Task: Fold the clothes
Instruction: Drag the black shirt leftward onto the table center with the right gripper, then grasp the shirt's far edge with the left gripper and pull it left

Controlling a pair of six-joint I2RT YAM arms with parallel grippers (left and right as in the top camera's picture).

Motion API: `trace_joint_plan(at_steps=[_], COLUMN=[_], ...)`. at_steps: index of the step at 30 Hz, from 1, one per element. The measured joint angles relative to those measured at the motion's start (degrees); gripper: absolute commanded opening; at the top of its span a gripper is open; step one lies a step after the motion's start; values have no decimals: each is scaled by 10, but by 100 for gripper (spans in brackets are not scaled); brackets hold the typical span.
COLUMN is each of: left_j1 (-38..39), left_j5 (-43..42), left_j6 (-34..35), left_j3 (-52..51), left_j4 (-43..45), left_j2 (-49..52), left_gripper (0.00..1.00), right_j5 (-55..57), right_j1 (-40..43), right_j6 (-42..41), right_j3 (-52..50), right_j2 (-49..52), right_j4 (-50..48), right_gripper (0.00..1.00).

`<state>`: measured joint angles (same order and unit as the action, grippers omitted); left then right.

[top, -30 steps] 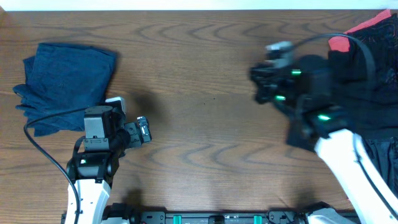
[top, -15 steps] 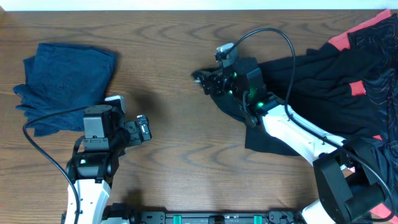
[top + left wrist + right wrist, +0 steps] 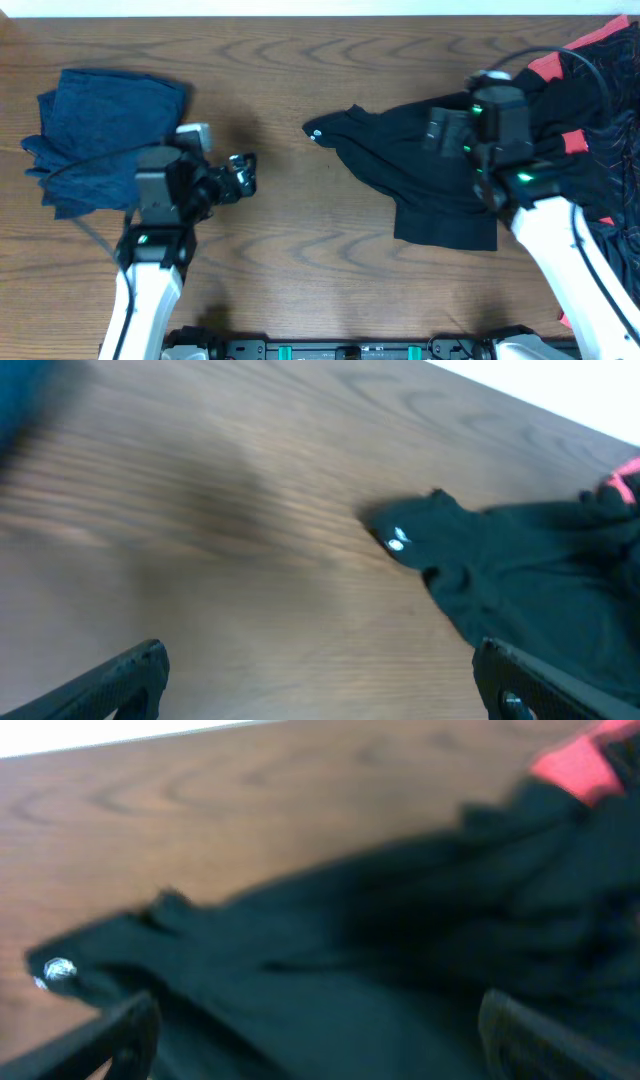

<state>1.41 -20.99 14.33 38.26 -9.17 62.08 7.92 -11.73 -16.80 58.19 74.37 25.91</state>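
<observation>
- Now the left tool (image 3: 238, 178), jaws wide and empty, sits slightly further right than before, over bare bench (image 3: 300, 270).
- Right tool (image 3: 445, 130) has let go, jaws spread, and has drawn back rightward above the black garment (image 3: 400, 175).
- That garment lies spread mid-right, its white logo (image 3: 316, 134) at its left tip, with open wood to its left.
- Dark-blue garment (image 3: 100, 125) stays far left; coral-red one (image 3: 545, 68) lies at the far right edge.

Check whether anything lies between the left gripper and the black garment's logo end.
Nothing visible does. Only bare wooden table separates the open left gripper from the black garment, whose white logo tip points toward it. The dark-blue cloth lies on the gripper's other side.
</observation>
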Motion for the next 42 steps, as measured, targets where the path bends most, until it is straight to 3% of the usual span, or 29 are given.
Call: trace_joint_plan(at_steps=[6, 14, 23, 29, 36, 38, 41, 42], left_j1=[76, 183, 236, 242, 256, 260, 263, 263], left_j5=[-16, -22, 0, 17, 30, 31, 34, 33], left_j6=[67, 158, 261, 282, 292, 294, 294, 293], left_j3=[2, 5, 7, 10, 55, 75, 96, 99], left_j4=[162, 409, 583, 630, 610, 583, 549, 545], left_j2=[141, 325, 483, 521, 546, 549, 549, 549], left_gripper=[99, 91, 85, 80, 73, 60, 14, 6], right_j5=[10, 11, 11, 11, 11, 11, 11, 11], right_j1=[45, 52, 52, 52, 52, 52, 52, 52], right_j6=[-6, -6, -7, -7, -7, -6, -6, -7], right_j3=[0, 0, 0, 0, 0, 0, 0, 0], right_j2=[-41, -59, -59, -59, -59, -59, -59, -59], right_j4=[67, 95, 118, 120, 122, 124, 128, 129], right_gripper=[99, 99, 99, 99, 99, 99, 99, 99])
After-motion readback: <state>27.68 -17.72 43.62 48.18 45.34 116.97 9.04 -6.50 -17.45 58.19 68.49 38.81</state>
